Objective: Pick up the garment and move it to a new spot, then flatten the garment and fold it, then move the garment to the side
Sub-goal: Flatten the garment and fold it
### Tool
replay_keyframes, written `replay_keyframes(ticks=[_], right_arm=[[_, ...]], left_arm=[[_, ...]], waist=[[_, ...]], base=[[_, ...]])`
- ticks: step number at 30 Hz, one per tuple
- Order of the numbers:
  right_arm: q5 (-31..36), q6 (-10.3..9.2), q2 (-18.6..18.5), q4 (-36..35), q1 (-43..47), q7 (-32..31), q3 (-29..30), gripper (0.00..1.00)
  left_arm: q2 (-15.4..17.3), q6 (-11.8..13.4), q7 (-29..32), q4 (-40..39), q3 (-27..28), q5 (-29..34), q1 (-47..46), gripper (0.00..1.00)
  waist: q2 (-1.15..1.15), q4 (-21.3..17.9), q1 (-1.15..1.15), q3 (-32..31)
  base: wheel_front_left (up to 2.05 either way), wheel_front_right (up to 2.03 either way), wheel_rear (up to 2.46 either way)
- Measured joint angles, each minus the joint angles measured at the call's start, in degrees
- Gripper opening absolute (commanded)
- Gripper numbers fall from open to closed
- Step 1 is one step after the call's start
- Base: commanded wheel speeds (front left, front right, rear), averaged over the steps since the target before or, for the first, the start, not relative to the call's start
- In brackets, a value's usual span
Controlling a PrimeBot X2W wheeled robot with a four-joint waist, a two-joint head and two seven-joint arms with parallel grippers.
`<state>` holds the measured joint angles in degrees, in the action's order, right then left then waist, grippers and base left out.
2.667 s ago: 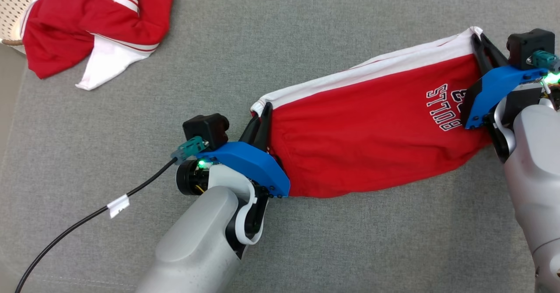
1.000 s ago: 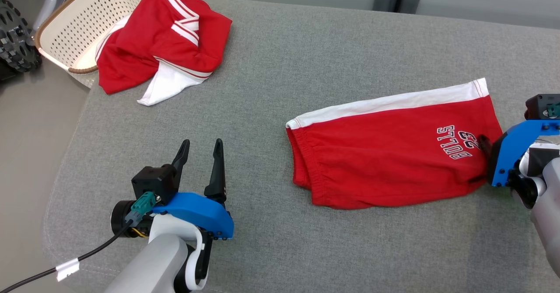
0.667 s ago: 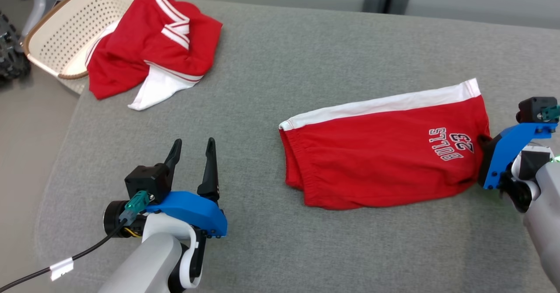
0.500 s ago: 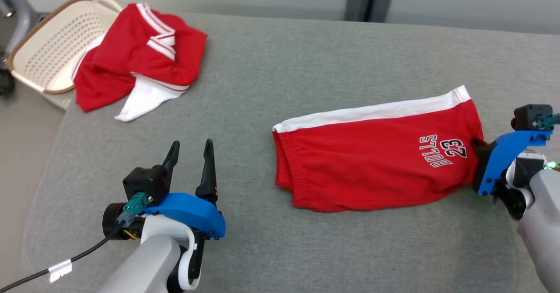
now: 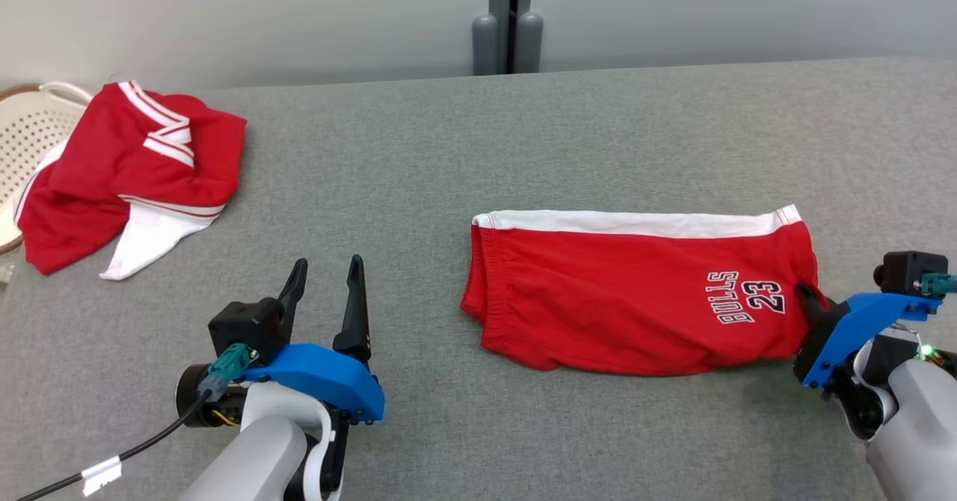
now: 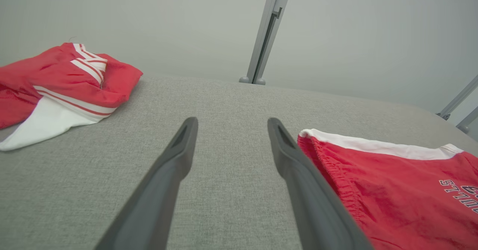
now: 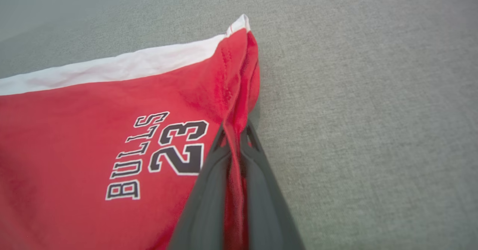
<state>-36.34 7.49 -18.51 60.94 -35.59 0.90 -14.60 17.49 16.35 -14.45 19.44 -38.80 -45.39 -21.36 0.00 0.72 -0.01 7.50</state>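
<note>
The garment (image 5: 620, 292) is a pair of red shorts with a white side stripe and "BULLS 23" print, folded lengthwise on the grey cushion. My right gripper (image 5: 806, 292) is shut on the red hem edge at its right end; the right wrist view shows the cloth (image 7: 112, 138) pinched between the two fingers of that gripper (image 7: 234, 127). My left gripper (image 5: 323, 268) stands open and empty, left of the shorts' waistband. In the left wrist view the open gripper (image 6: 231, 122) points across bare cushion, with the waistband (image 6: 373, 183) just right of the right finger.
Another red and white garment (image 5: 127, 172) lies crumpled at the far left, partly over a cream perforated basket (image 5: 26, 123). A grey wall and a post (image 5: 508, 19) stand behind the cushion (image 5: 419, 157). A black cable (image 5: 105, 463) trails from my left wrist.
Both grippers first held the shorts stretched. The left one let go and drew back left, open. The right gripper has shut on the hem. The head camera has tilted up.
</note>
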Motion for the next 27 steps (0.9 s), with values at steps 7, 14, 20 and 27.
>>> replay_keyframes(ticks=[7,14,20,27], right_arm=[[-0.15,-0.01,0.74,-0.13,0.6,2.24,0.48,0.0],[-0.2,-0.01,2.93,-7.44,0.18,2.1,-2.72,0.0],[-0.57,-0.01,6.33,-13.79,0.16,-0.63,-6.65,0.0],[-0.41,-0.01,11.59,-14.83,0.23,-3.02,-9.85,0.0]], left_arm=[[-0.04,0.23,0.23,0.04,-0.3,-0.09,0.13,1.0],[-0.23,0.18,0.22,0.53,-0.14,-0.96,1.37,1.0],[-0.33,-0.09,0.13,0.56,0.26,-1.16,2.55,1.0],[-1.26,-0.3,-0.12,0.71,0.23,-1.46,2.71,1.0]], waist=[[0.0,-0.35,0.01,-0.85],[0.0,1.84,0.0,-2.24],[0.01,3.65,0.0,-3.15],[0.01,6.01,0.0,-3.2]], base=[[0.0,0.0,0.0],[0.0,0.0,0.0],[0.0,0.0,0.0],[0.0,0.0,0.0]])
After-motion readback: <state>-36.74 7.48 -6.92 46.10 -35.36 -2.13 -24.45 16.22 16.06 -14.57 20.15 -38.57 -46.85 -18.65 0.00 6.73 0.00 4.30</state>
